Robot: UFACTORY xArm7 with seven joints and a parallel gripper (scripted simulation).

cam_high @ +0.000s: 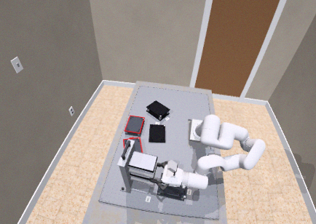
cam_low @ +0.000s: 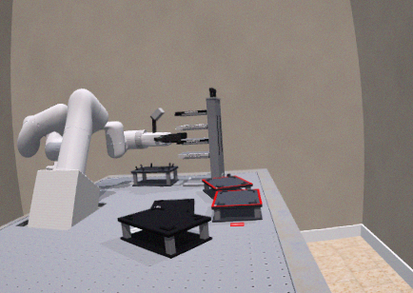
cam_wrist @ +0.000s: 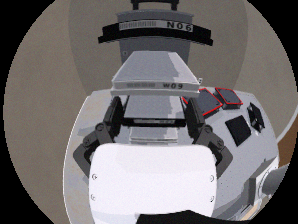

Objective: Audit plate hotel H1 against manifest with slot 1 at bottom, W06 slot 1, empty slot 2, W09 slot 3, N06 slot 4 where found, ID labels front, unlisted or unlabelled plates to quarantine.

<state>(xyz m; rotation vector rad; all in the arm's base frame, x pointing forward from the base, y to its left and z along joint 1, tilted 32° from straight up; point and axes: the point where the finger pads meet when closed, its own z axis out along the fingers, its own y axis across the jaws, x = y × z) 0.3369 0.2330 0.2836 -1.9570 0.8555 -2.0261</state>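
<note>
The plate hotel H1 [cam_high: 137,166] stands at the near left of the deck, and its post and four shelves show in the side view [cam_low: 214,135]. In the wrist view the top plate's front label reads N06 [cam_wrist: 157,27]. The pale plate below it [cam_wrist: 156,70] has a front label I read as W09. Under that, a plate with a dark front end [cam_wrist: 156,121] sits at the level of my gripper [cam_wrist: 154,104]. The gripper [cam_low: 177,137] is open at the hotel's front, at the second shelf from the bottom. Its fingers stand on either side of this plate's end. The bottom slot is hidden.
Two red-edged quarantine nests [cam_high: 134,124] [cam_high: 132,144] lie beside the hotel. A raised black nest [cam_low: 164,219] stands empty. A flat black pad [cam_high: 157,133] is mid-deck. A dark nest frame [cam_high: 175,193] sits under my wrist.
</note>
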